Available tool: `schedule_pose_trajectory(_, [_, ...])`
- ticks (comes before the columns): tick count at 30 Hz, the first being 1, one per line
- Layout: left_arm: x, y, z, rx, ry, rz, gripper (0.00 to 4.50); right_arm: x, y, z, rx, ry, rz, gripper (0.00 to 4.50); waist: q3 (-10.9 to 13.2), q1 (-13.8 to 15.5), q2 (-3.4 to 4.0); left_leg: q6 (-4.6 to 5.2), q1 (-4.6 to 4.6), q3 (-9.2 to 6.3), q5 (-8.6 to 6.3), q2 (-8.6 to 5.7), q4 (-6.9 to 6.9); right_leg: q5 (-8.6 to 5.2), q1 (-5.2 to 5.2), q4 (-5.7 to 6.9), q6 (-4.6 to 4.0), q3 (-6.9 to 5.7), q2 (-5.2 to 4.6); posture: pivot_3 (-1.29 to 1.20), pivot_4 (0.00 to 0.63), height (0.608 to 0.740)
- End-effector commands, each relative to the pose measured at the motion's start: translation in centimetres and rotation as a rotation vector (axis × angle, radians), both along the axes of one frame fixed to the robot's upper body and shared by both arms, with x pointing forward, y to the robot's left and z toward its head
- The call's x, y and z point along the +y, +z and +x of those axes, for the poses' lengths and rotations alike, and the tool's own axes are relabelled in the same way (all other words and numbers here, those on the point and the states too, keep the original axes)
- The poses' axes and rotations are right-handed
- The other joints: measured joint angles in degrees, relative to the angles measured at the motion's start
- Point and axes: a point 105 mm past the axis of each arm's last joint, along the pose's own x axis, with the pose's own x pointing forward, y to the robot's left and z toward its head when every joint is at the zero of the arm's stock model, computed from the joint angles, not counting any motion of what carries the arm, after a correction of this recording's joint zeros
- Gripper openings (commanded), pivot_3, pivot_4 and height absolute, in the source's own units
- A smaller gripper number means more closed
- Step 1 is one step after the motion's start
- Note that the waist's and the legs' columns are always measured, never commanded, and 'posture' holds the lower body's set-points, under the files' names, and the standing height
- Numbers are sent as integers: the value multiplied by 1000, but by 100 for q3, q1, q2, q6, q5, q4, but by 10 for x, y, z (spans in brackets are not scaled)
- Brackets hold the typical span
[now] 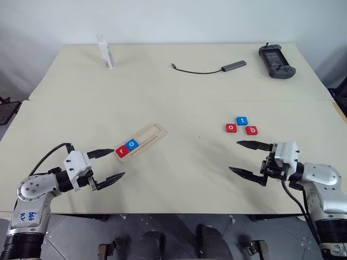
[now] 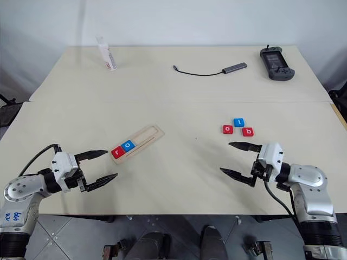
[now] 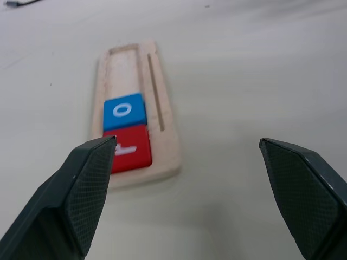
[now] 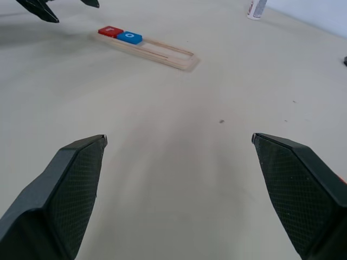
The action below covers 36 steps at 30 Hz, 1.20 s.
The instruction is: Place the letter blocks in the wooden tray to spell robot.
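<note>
Left eye view: tray (image 1: 147, 136) left of centre holds r and o; with both grippers wide and empty, the right gripper (image 1: 248, 158) should pinch red b (image 1: 251, 130) at centre-right squarely.

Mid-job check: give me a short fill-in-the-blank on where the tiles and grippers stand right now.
1. The tray holds ____ tiles so far.
2. The blue tile in the tray bears the letter ____.
3. The loose tiles, red o, blue t and red b, lie nearest the ____ gripper.
4. Both the left gripper and the right gripper have their jaws ____.

Missing words: two; o; right; open
</note>
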Motion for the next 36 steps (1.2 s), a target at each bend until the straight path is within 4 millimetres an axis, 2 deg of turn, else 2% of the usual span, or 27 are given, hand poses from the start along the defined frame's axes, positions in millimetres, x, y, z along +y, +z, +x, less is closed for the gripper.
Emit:
schedule_pose_trajectory(1, [6, 10, -1, -31, 32, 0, 4475, 1, 9, 2, -25, 9, 0, 4500, 0, 0, 0, 0, 0, 0, 0, 0, 0, 0, 0, 0, 0, 0, 0, 0, 150, 740])
schedule_pose_trajectory(5, [19, 7, -5, -14, 127, -75, 4475, 10, 8, 1, 4, 38, 24, 4500, 0, -11, 0, 0, 0, 0, 0, 2, -1, 0, 0, -1, 0, -1, 2, 0, 150, 740])
schedule_pose_trajectory(11, [62, -21, -35, 76, 329, -102, 4475, 57, 27, -8, 5, 194, 100, 4500, 0, -61, 0, -10, 2, 1, -6, 13, -4, -3, -5, -1, -5, 0, 8, 0, 150, 740])
schedule_pose_trajectory(13, [71, -26, -41, 72, 378, -106, 4475, 67, 32, -7, -17, 216, 115, 4500, 0, -15, 0, -10, 2, 1, -6, 13, 0, -3, -4, -8, -5, -1, 7, 0, 150, 740])
schedule_pose_trajectory(16, [73, -34, -44, 107, 395, -140, 4475, 77, 40, -4, -44, 241, 125, 4500, -2, 62, -4, -7, 2, -7, -8, 4, 10, -3, 1, -19, -5, -4, 0, 0, 150, 740])
schedule_pose_trajectory(19, [69, -36, -40, 117, 377, -162, 4475, 82, 45, -2, -60, 249, 128, 4500, -4, 125, -8, -1, 0, -7, -12, 2, 12, -3, 0, -17, -5, -4, 0, 0, 150, 740])
schedule_pose_trajectory(22, [54, -28, -22, 99, 326, -182, 4475, 80, 44, -3, -50, 247, 119, 4500, -5, 162, -9, 1, -4, -13, -14, 1, 12, -3, 1, -10, -5, -10, -1, 0, 150, 740])
schedule_pose_trajectory(27, [27, -11, 19, 101, 259, -153, 4475, 76, 41, -4, -35, 234, 100, 4500, -8, 127, -13, 1, -4, -13, -14, 0, 17, -2, 0, 5, -5, -9, 3, 0, 150, 740])
schedule_pose_trajectory(30, [8, -1, 32, 115, 168, -125, 4475, 74, 44, -1, -50, 217, 103, 4500, -8, 67, -13, 0, -3, -8, -14, 1, 15, -2, -3, 8, -5, -8, 6, 0, 150, 740])
schedule_pose_trajectory(33, [2, -4, 44, 169, 146, -78, 4475, 73, 44, 1, -58, 199, 102, 4500, -8, -13, -14, 0, -3, -8, -14, 2, 13, -3, -5, 10, -5, -8, 6, 0, 150, 740])
schedule_pose_trajectory(36, [4, -14, 49, 216, 158, -19, 4475, 74, 42, 0, -60, 189, 105, 4500, -8, -43, -13, -2, -2, -7, -14, 3, 12, -3, -7, 10, -5, -6, 12, 0, 150, 740])
